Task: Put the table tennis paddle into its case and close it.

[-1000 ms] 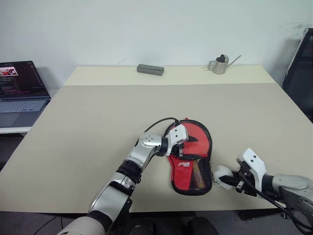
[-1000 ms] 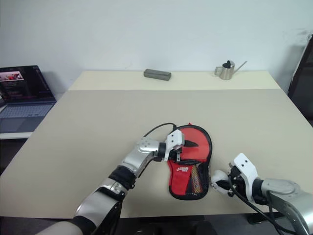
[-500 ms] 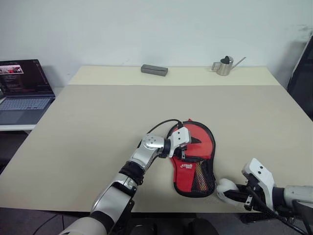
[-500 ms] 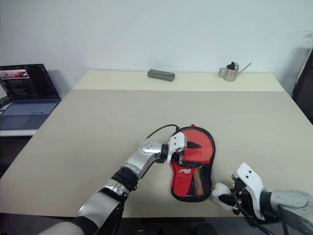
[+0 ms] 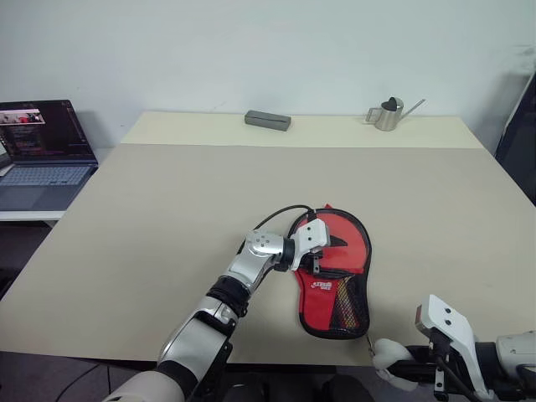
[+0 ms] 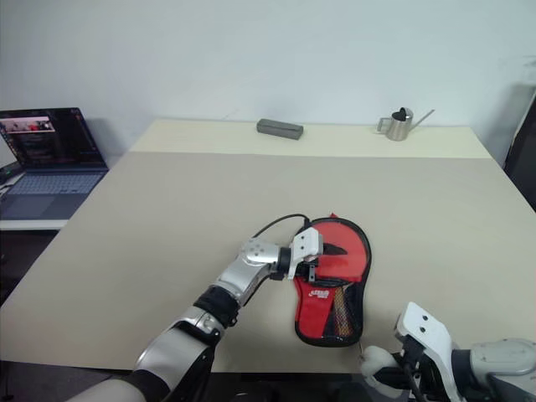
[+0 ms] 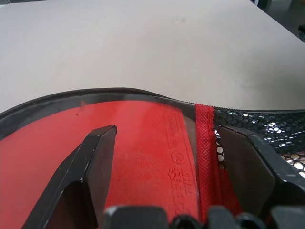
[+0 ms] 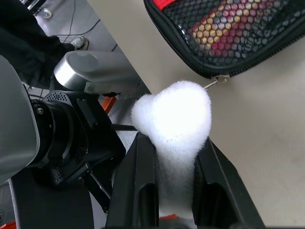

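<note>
Beige worktop: the case lies red side up near the front edge, the table tennis paddle inside. Left gripper rests spread wide on it. Right gripper, beyond the front edge, pinches the white pom-pom.

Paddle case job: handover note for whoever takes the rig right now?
Left end effector: open, pressing on the case mid-table.
Right end effector: shut on the pom-pom, which hangs off the zip pull at the case's near end, by the table edge.
Paddle: inside the case; handle stripes show through the mesh.
Done: paddle in.
Left: whether the zip is fully shut is unclear; check it, then let go.
</note>
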Available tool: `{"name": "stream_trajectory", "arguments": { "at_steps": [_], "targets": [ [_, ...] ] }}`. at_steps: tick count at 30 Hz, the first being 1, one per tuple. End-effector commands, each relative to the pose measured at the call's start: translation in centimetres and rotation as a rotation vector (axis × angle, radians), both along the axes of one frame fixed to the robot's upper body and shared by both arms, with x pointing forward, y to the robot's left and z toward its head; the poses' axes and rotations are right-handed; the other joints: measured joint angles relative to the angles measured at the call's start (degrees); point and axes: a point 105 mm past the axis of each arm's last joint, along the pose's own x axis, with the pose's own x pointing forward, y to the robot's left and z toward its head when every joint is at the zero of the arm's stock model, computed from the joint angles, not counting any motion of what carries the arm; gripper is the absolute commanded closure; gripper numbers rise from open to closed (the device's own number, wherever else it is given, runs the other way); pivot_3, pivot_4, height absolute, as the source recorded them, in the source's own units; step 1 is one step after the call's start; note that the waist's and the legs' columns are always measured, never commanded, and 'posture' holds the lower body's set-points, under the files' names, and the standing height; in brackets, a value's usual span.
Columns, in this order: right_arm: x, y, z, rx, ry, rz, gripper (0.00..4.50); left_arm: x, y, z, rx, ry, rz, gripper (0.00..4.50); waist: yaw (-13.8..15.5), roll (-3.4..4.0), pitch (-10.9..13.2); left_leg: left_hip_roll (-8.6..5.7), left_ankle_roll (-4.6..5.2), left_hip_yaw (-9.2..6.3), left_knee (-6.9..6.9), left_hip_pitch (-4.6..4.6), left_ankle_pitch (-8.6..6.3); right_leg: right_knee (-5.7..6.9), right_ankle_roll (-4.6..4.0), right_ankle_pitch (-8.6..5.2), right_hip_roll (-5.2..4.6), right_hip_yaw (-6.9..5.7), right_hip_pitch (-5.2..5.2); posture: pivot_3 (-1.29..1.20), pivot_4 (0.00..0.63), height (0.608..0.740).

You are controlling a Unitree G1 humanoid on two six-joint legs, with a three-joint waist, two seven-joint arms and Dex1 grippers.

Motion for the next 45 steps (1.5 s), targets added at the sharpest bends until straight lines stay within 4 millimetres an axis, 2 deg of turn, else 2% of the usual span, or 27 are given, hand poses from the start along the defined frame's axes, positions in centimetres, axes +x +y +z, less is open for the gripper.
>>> {"name": "stream_trajectory", "arguments": {
  "at_steps": [1, 6, 8, 12, 20, 25, 28, 32, 38, 41, 45],
  "targets": [
    [-1.3, 1.7, 0.5, 0.061, 0.014, 0.091, 4.09, -0.8, 0.1, -2.6, 0.089, 0.054, -0.012, 0.80, 0.1, 0.00, 0.0, 0.00, 0.00, 0.00, 0.00, 0.00, 0.00, 0.00, 0.00, 0.00, 0.00, -0.01, 0.01, 0.00, 0.150, 0.740],
    [-0.2, 1.3, 0.2, 0.045, -0.008, 0.048, 4.09, -0.7, 0.1, -2.5, 0.085, 0.051, -0.009, 0.80, 0.2, -0.03, 0.0, -0.01, 0.00, -0.02, 0.00, 0.00, 0.00, -0.01, 0.00, 0.00, -0.01, -0.02, 0.02, 0.00, 0.150, 0.740],
    [0.1, 1.0, 0.3, 0.035, -0.021, 0.043, 3.36, -0.7, 0.0, -2.4, 0.083, 0.050, -0.007, 0.80, 0.2, -0.04, 0.0, -0.01, 0.00, -0.02, 0.00, 0.00, 0.00, -0.02, 0.00, 0.00, -0.01, -0.02, 0.02, 0.00, 0.150, 0.740],
    [0.5, 0.9, 0.9, 0.053, -0.052, 0.053, 2.24, -0.7, -0.1, -2.3, 0.079, 0.048, -0.006, 0.80, 0.2, -0.04, 0.0, -0.01, 0.00, -0.02, 0.00, 0.01, 0.00, -0.01, 0.01, 0.00, -0.01, -0.01, 0.02, 0.00, 0.150, 0.740],
    [1.4, 0.1, 4.0, 0.109, -0.105, 0.075, 2.24, -0.8, -0.7, -2.1, 0.067, 0.047, -0.010, 0.80, 0.4, -0.08, 0.0, -0.01, 0.00, 0.00, 0.03, 0.05, 0.00, -0.03, 0.10, 0.03, -0.01, 0.00, 0.08, 0.00, 0.150, 0.740],
    [1.3, 0.1, 4.7, 0.129, -0.079, 0.076, 2.24, -0.8, -0.9, -2.0, 0.063, 0.046, -0.016, 0.80, 0.9, -0.10, 0.0, -0.01, 0.01, 0.02, 0.03, 0.05, 0.00, -0.04, 0.07, 0.05, -0.01, -0.02, 0.09, 0.00, 0.150, 0.740],
    [1.0, 0.3, 4.5, 0.134, -0.044, 0.078, 1.68, -0.7, -1.0, -2.0, 0.062, 0.045, -0.016, 0.80, 1.0, -0.09, 0.0, -0.03, 0.00, 0.02, 0.03, 0.01, 0.00, -0.08, 0.06, 0.06, -0.03, -0.02, 0.08, 0.00, 0.150, 0.740],
    [1.7, 0.4, 4.5, 0.130, -0.074, 0.066, 0.38, -0.7, -0.9, -1.9, 0.061, 0.042, -0.013, 0.80, 1.0, -0.11, 0.0, -0.03, 0.01, 0.02, 0.03, 0.02, 0.00, -0.08, 0.08, 0.07, -0.05, 0.01, 0.08, 0.00, 0.150, 0.740],
    [3.9, -0.2, 5.8, 0.143, -0.164, 0.026, 0.38, -0.6, -1.0, -1.6, 0.046, 0.040, -0.008, 0.80, 1.0, -0.11, 0.0, -0.04, 0.01, 0.02, 0.03, 0.02, 0.00, -0.09, 0.10, 0.07, -0.05, 0.01, 0.08, 0.00, 0.150, 0.740],
    [7.1, -1.2, 7.2, 0.178, -0.278, -0.072, 0.38, -0.3, -0.7, 0.3, -0.028, 0.042, 0.001, 0.80, 0.8, -0.11, 0.0, -0.02, 0.01, 0.02, 0.04, 0.03, 0.00, -0.08, 0.11, 0.08, -0.05, 0.04, 0.07, 0.00, 0.150, 0.740],
    [10.3, -2.3, 7.7, 0.208, -0.384, -0.150, 0.38, -0.1, 1.7, 4.2, -0.136, 0.050, 0.013, 0.80, 0.3, -0.14, 0.1, 0.00, 0.01, 0.02, 0.02, -0.12, 0.00, 0.00, 0.09, 0.09, -0.02, 0.09, -0.18, 0.00, 0.150, 0.740]
  ]
}}
